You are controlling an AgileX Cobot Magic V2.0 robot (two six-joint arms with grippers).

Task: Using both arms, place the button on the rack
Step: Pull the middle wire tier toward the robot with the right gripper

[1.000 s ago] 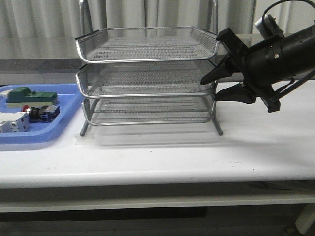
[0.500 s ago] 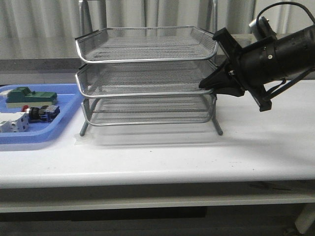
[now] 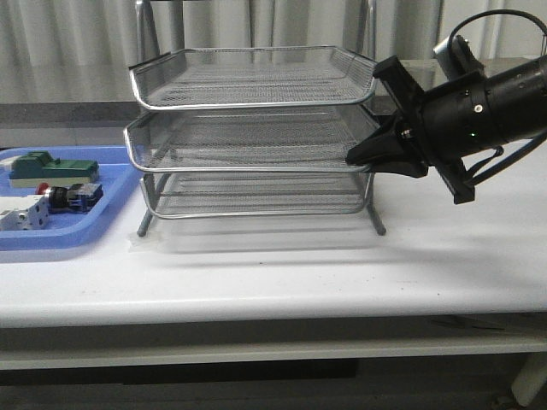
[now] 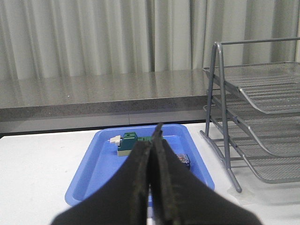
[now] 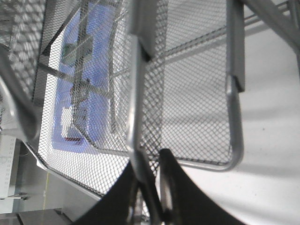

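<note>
Front view, near to far. The button (image 3: pixel 71 198), small, light and rigid, lies in the blue tray (image 3: pixel 60 235) at left; grasp its black body. Right gripper (image 3: pixel 369 159) pinches the rack (image 3: pixel 248 128) middle-tier rim. Left gripper (image 4: pixel 152 143): fingers pressed together, empty.

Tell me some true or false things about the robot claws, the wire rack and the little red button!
1. The right claw is pinched on the rim of the rack's middle tray. True.
2. The button already lies in the rack. False: it is in the blue tray, left of the rack.
3. The left claw is wide open. False: its fingers are pressed together, holding nothing.
4. The rack has three mesh trays stacked. True.
5. The green block sits on the rack's top tray. False: it is in the blue tray, behind the button.
</note>
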